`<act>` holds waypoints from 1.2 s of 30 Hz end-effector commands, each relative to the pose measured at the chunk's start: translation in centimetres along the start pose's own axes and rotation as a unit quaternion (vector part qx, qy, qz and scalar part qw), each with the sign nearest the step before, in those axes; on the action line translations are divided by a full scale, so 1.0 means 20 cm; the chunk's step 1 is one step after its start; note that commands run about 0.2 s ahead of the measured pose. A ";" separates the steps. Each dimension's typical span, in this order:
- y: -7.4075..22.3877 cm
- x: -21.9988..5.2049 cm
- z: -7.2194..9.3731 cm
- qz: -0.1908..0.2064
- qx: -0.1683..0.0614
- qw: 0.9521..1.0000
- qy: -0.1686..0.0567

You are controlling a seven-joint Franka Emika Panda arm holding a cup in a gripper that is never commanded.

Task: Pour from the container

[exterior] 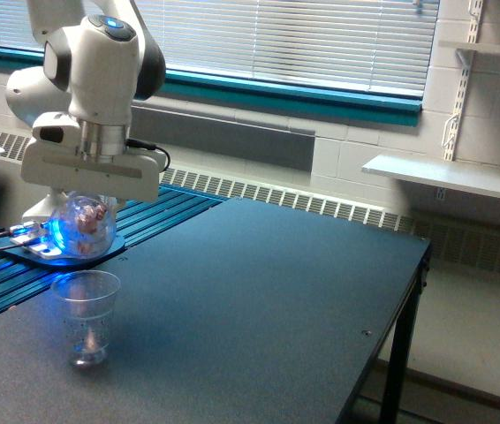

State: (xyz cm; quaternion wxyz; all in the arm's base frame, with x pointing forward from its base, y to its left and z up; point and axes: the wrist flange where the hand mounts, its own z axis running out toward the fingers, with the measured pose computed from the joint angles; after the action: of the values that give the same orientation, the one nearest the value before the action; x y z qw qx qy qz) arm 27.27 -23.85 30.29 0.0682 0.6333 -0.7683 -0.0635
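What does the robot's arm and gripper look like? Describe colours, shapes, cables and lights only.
The arm is glossy white with rounded, bulbous segments and black bands at the joints. A small blue light glows on top of the wrist joint. The gripper has a wide, flat white rectangular body on a short metallic collar, with a black cable looping out on the exterior view's right. Its fingers are mostly hidden.

Two clear cups total: one rounded container point(86, 226) up in the single gripper point(88, 215), one ribbed cup point(86, 316) on the one dark table point(259, 291). One robot arm point(91, 84). Two wall shelves point(444, 177).
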 end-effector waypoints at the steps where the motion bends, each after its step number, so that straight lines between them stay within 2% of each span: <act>1: -0.04 -0.01 0.00 -0.011 0.002 1.000 -0.005; 2: -0.01 -0.05 0.22 -0.009 -0.017 1.000 -0.013; 3: -0.07 -0.01 0.08 -0.011 0.004 1.000 -0.006; 4: -0.08 0.00 0.04 -0.011 0.002 1.000 -0.007; 6: -0.08 0.00 0.02 -0.010 0.000 1.000 -0.010; 14: -0.07 -0.03 0.03 -0.008 -0.008 1.000 -0.022; 23: -0.08 -0.03 0.03 -0.004 -0.011 1.000 -0.022; 30: -0.09 -0.06 0.04 -0.003 -0.014 0.999 -0.031; 36: -0.09 -0.07 0.04 -0.007 -0.020 0.999 -0.026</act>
State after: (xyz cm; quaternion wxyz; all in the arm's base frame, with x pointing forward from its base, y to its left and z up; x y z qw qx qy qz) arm 28.89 -23.21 29.13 0.0548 0.6299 -0.7693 -0.0918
